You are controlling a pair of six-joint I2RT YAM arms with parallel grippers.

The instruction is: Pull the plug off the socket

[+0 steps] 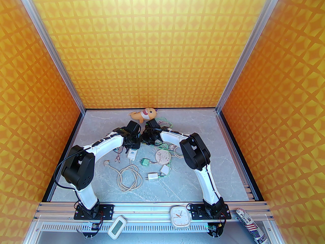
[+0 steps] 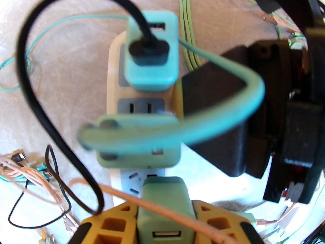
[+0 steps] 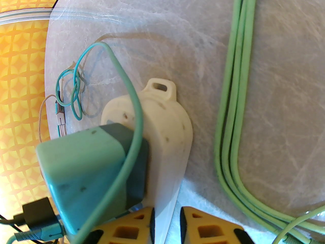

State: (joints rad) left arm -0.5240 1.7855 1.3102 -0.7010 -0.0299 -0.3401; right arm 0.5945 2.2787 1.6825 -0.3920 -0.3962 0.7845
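The left arm [image 1: 101, 145] and the right arm [image 1: 175, 136] both reach forward and bend inward, so their wrists stand close together. The left gripper [image 2: 163, 212] is closed with a green plug [image 2: 162, 194] between its jaws. The right gripper [image 3: 166, 225] is closed with the edge of a white power strip [image 3: 167, 136] between its jaws.

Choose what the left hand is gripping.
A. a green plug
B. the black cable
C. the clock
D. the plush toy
A: in the left wrist view, the left hand is shut on the green plug, which sits in the strip at the end nearest the camera.
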